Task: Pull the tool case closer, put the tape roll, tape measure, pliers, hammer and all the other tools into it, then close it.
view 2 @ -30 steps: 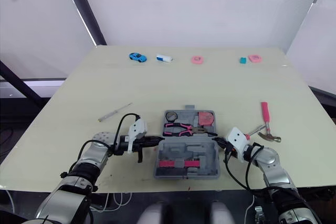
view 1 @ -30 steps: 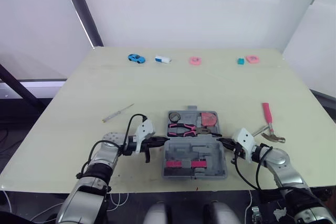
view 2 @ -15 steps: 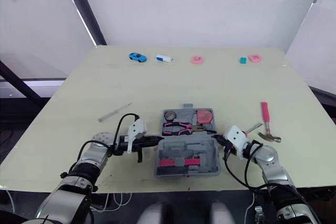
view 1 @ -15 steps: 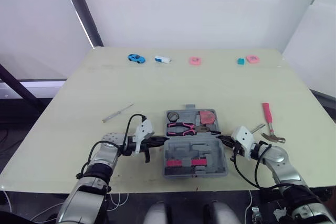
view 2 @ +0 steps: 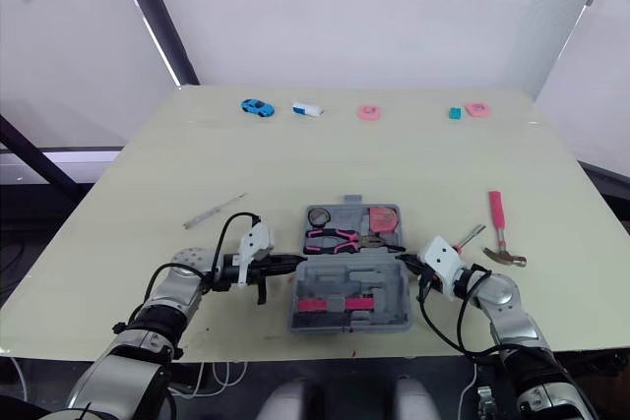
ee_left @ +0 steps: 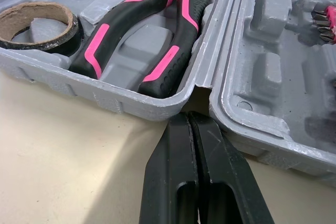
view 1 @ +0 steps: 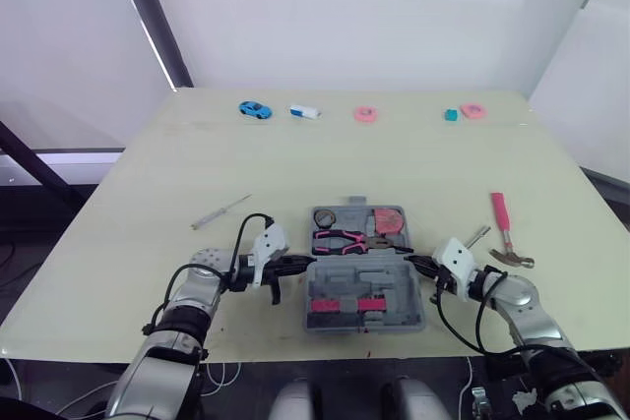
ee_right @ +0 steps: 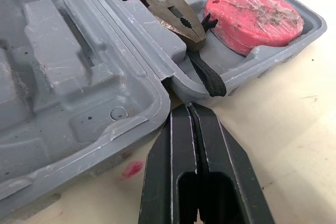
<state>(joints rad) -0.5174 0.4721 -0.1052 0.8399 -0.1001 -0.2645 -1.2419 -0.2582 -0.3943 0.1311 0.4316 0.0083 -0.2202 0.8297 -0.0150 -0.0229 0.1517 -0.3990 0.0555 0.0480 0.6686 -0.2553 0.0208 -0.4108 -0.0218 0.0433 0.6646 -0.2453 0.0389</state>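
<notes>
The grey tool case (view 1: 413, 314) lies open near the table's front edge. Its far half holds the tape roll (view 1: 327, 217), the pink-and-black pliers (view 1: 342, 239) and the pink tape measure (view 1: 391, 220). My left gripper (view 1: 295, 265) is shut, its tip at the hinge gap on the case's left side (ee_left: 202, 90). My right gripper (view 1: 418, 265) is shut too, tip at the hinge on the right side (ee_right: 168, 85). To the right on the table lie the pink-handled hammer (view 1: 504, 228) and a small silver tool (view 1: 476, 237). A thin screwdriver (view 1: 221, 210) lies to the left.
Along the far edge stand a blue toy car (view 1: 255, 109), a white item (view 1: 305, 111), two pink pieces (view 1: 366, 114) (view 1: 473, 110) and a teal block (view 1: 451, 115). The case's near half sits close to the table's front edge.
Very little: my right gripper has crept slightly toward the case's hinge. The left gripper stays where it was, but the case has shifted slightly to the left.
</notes>
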